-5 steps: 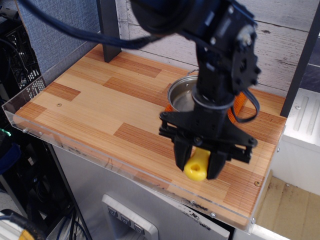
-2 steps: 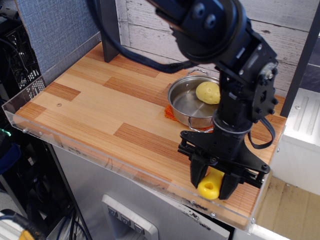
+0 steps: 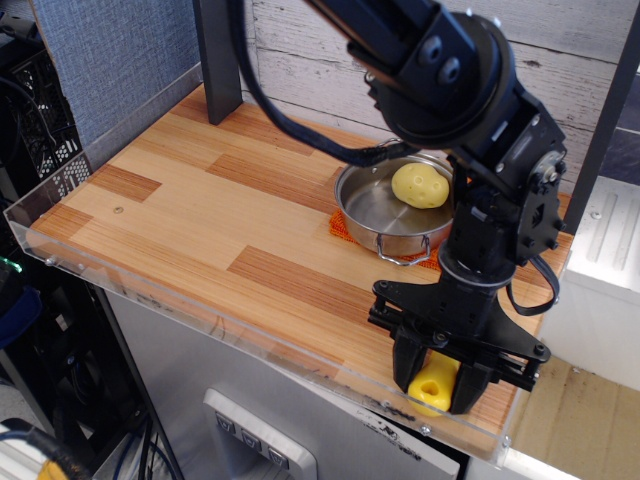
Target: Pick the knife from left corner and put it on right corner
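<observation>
Since 1 s ago the arm has swung from mid-table, in front of the pot, out to the front right of the table (image 3: 190, 215); vs 0.4 s ago it sits a bit lower & further right again. Knife has travelled with it the whole way.

Only one view, observation.image:

- Tool (image 3: 437, 385) points down over the right corner (image 3: 490, 400), black fingers pinching the knife (image 3: 434, 382) by its yellow handle. Only the handle end w/ its hole shows below the fingers; blade is hidden, can't tell how it's angled.
- Can't tell if the handle touches the wood or hangs just above it. It's just inside the clear acrylic rim, near the front edge.
- Left corner (image 3: 75, 215) is well apart from the tool, across the table. Reddish-brown plank patch (image 3: 125, 182) & a small screw hole (image 3: 118, 210) visible there.
- Steel pot (image 3: 385, 215) stands behind the tool, toward the back right, on an orange mat (image 3: 342, 228). Yellow potato (image 3: 420, 185) lies inside, toward the pot's rear right side, just clear of the arm. Wire handle (image 3: 398, 258) of the pot hangs at the front.
- Dark post (image 3: 218, 55) stands at the back left of the table.
- Black cable (image 3: 290, 125) loops from the arm across the upper middle.
</observation>
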`<state>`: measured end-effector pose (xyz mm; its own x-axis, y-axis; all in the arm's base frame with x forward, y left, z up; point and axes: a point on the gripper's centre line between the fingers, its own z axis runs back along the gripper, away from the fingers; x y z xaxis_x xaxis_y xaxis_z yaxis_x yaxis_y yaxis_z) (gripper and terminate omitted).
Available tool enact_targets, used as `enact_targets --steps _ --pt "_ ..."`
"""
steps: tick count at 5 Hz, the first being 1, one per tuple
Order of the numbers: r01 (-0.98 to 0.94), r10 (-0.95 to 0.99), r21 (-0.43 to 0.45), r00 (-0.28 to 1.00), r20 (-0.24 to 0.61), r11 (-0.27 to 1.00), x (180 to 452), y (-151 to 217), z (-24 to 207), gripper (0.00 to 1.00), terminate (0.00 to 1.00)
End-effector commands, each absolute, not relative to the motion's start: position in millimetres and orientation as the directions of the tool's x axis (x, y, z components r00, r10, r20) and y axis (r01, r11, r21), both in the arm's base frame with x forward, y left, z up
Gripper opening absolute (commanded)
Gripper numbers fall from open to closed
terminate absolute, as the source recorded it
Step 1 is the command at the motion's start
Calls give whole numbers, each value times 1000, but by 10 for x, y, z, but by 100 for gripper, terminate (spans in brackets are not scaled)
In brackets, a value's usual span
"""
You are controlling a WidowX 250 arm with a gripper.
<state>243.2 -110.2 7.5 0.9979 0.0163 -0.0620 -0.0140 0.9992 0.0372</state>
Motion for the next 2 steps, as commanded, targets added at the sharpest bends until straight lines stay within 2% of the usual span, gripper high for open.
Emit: enact_targets --steps 1,2 --pt "24 -24 19 1000 0 1000 2436 -1116 345 100 0" --pt "33 -34 7 996 80 999 2481 -969 742 100 0"
